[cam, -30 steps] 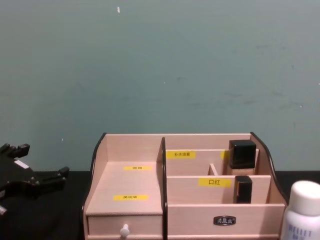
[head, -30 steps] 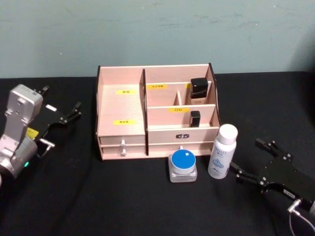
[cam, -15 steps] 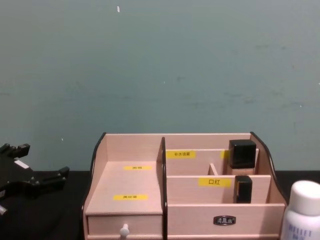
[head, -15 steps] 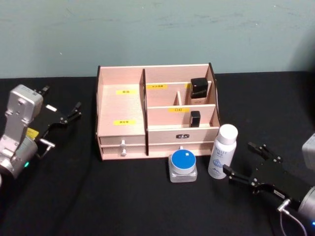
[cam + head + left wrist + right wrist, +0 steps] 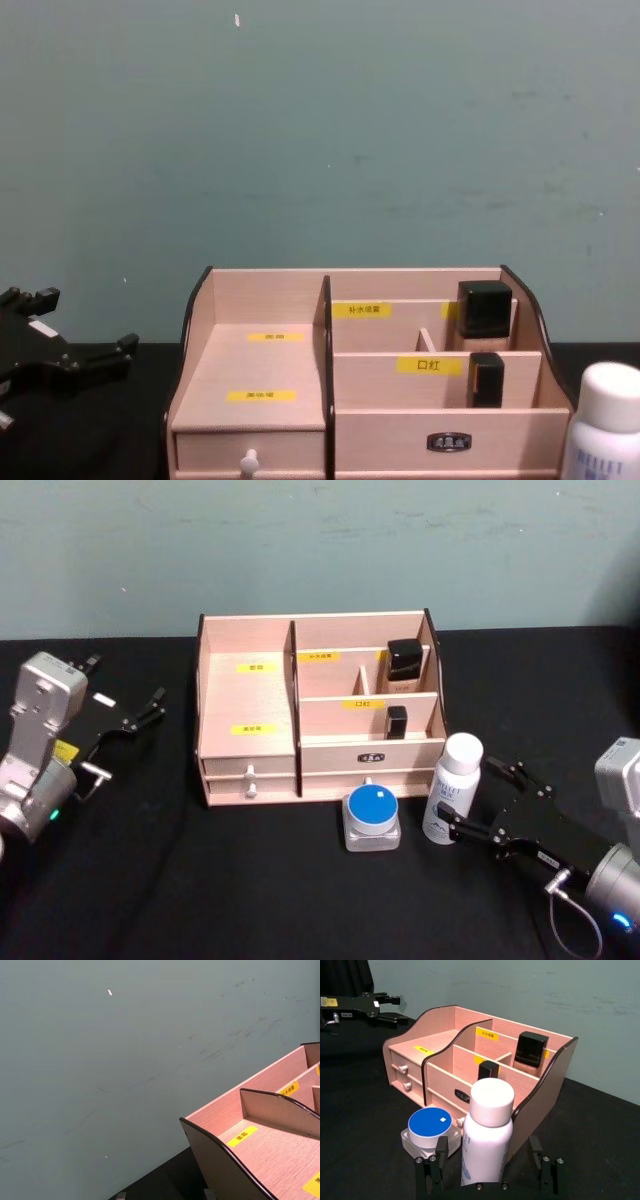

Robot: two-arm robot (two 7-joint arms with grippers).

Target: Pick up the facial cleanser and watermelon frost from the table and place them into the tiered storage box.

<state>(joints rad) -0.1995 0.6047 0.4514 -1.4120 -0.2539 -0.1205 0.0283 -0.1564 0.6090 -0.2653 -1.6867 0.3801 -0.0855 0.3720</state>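
At the front right corner of the tiered storage box (image 5: 245, 695), the right gripper (image 5: 466, 796) lies low over the black table (image 5: 300, 910), its two fingers spread wide. The facial cleanser (image 5: 455, 780), a white upright bottle with a white cap, stands between them, and the right wrist view shows a gap on either side of it. Just beside the bottle, in front of the box's lower drawers, sits the watermelon frost (image 5: 371, 817), a small clear tub with a round blue lid. Two dark-capped items (image 5: 404, 660) stand in the box's right-hand compartments. Well off to the box's left, the left gripper (image 5: 148, 708) hangs idle with its fingers apart.
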